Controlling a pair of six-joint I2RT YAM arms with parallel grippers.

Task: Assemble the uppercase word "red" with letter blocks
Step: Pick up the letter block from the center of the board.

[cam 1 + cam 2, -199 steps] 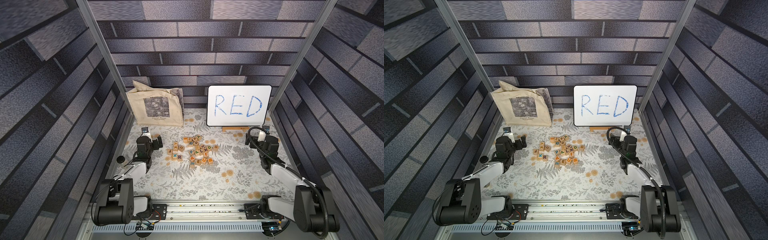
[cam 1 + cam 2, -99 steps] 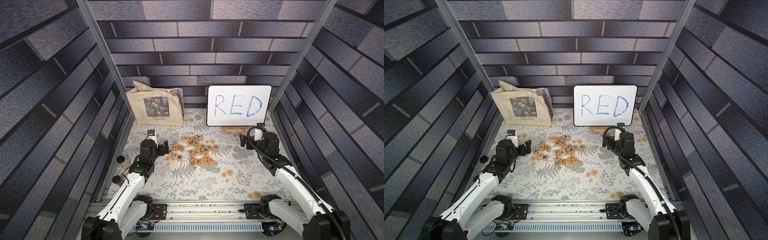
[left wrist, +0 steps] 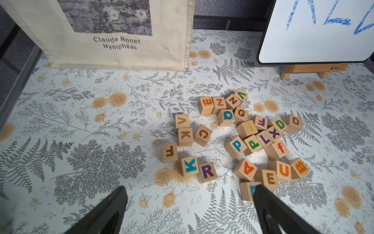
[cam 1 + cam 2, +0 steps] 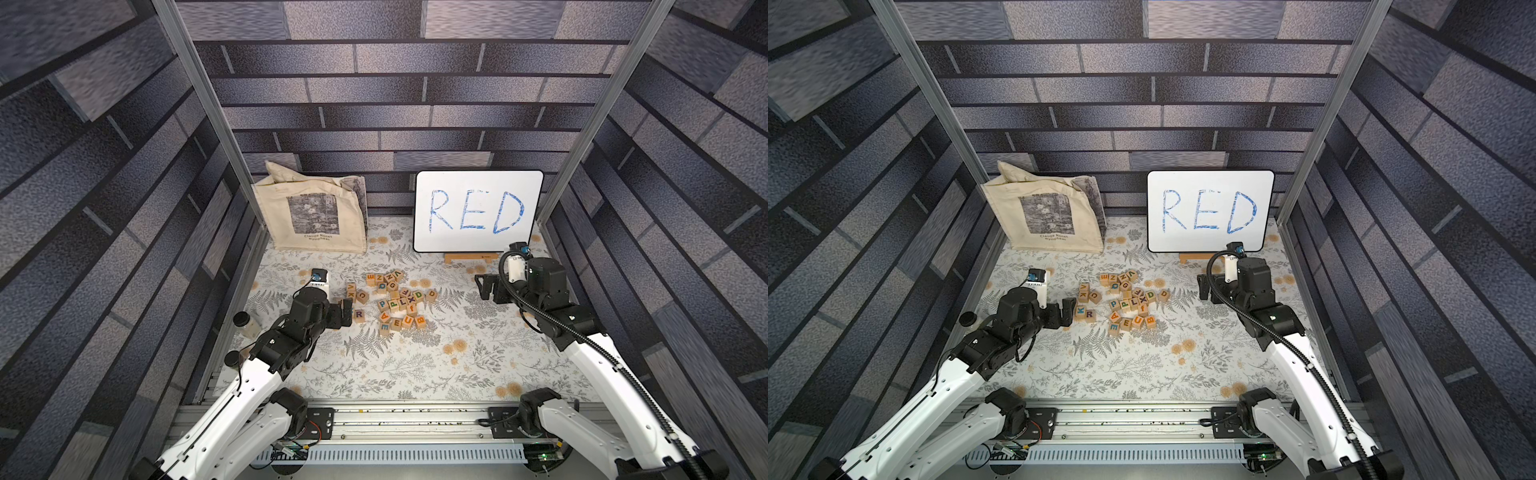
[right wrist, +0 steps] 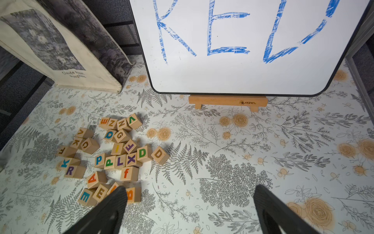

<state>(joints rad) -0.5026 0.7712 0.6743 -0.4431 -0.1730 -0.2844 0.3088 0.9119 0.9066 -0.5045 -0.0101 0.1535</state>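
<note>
Nothing held: both claws released, spread wide. Left claw [image 4: 345, 312] low, near the purple R [image 3: 207, 171] at the pile's corner, probably lined up there because R opens the word. Right claw [image 4: 487, 289] well apart from the blocks [image 4: 390, 301], near the whiteboard [image 4: 478, 210], likely placed for the brownish D [image 5: 158, 154] on its side. Orange E [image 3: 207, 102] at the far edge. Jumbled mid-bench [image 4: 415, 374], no word laid out yet. Floral cloth underneath, tote bag [image 4: 316, 216] behind, brick-print walls all round.

Robotics lab test cell, printed grey brick-pattern wall panels [image 4: 374, 83], silver aluminium frame posts [image 4: 199, 104], white left robot arm [image 4: 249, 386] and white right robot arm [image 4: 602, 365] mounted on silver slotted base rail [image 4: 407, 424], floral-print covered counter [image 4: 415, 374].
</note>
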